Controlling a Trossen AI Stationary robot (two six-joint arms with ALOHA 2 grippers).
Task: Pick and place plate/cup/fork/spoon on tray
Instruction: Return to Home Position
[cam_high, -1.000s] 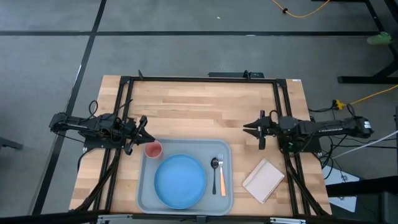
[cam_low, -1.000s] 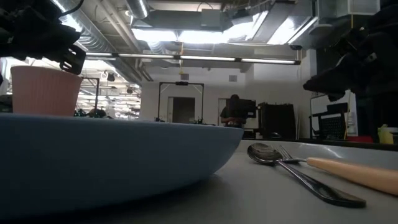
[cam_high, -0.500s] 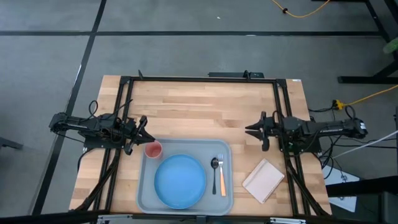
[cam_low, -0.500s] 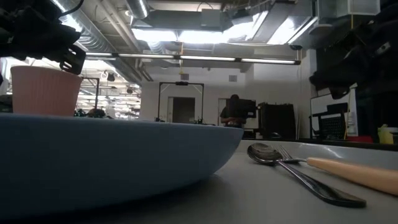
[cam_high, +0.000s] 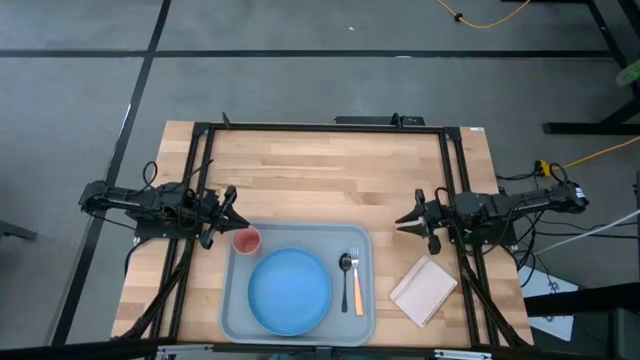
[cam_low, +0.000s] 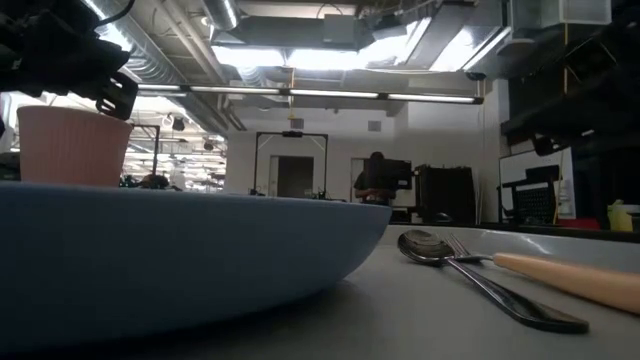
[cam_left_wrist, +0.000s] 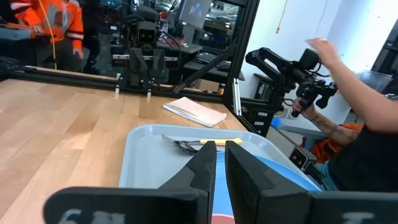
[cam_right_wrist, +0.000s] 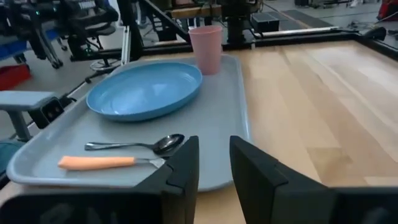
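The right end effector hovers over bare tabletop beside the tray, fingers a little apart and empty. The left end effector sits just beside the cup, fingers nearly together, holding nothing. The plate, spoon and fork all lie on the tray with the cup. Placement looks complete; the sound finish is pulling each arm straight back, clear of the cup and tray rim.
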